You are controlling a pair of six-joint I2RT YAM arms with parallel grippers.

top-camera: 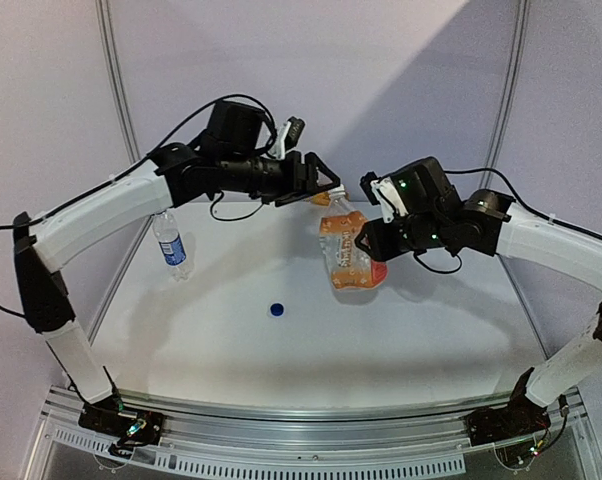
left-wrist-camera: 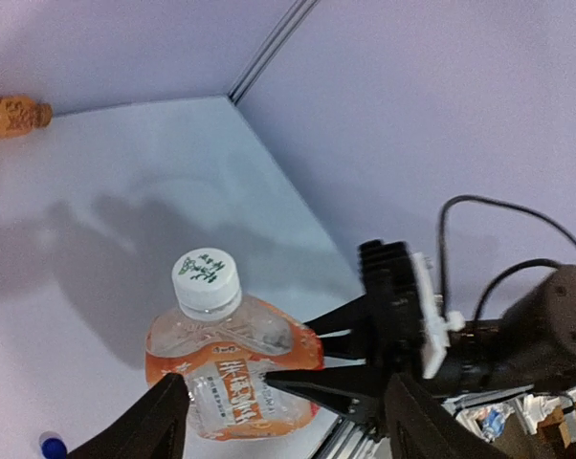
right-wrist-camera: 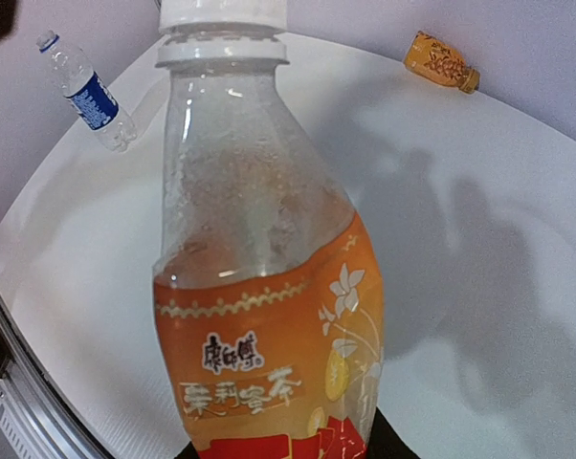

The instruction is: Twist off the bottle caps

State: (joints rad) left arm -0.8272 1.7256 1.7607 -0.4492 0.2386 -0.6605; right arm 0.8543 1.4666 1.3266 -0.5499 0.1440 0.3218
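Note:
The orange bottle (top-camera: pixel 349 252) hangs tilted above the table, with my right gripper (top-camera: pixel 367 244) shut on its lower body. The white cap (left-wrist-camera: pixel 207 280) sits on its neck, also seen at the top edge of the right wrist view as the white cap (right-wrist-camera: pixel 221 11). My left gripper (top-camera: pixel 325 186) is at the bottle's top, open, and its fingers (left-wrist-camera: pixel 159 416) stand wide apart and clear of the cap. The slim water bottle (top-camera: pixel 171 244) with the blue label stands at the left. A dark blue cap (top-camera: pixel 277 309) lies loose on the table.
A small orange container (left-wrist-camera: pixel 15 115) lies on the table near the back wall, also visible as the small orange container (right-wrist-camera: pixel 441 62) in the right wrist view. A metal rail (top-camera: pixel 301 415) runs along the table's near edge between the arm bases.

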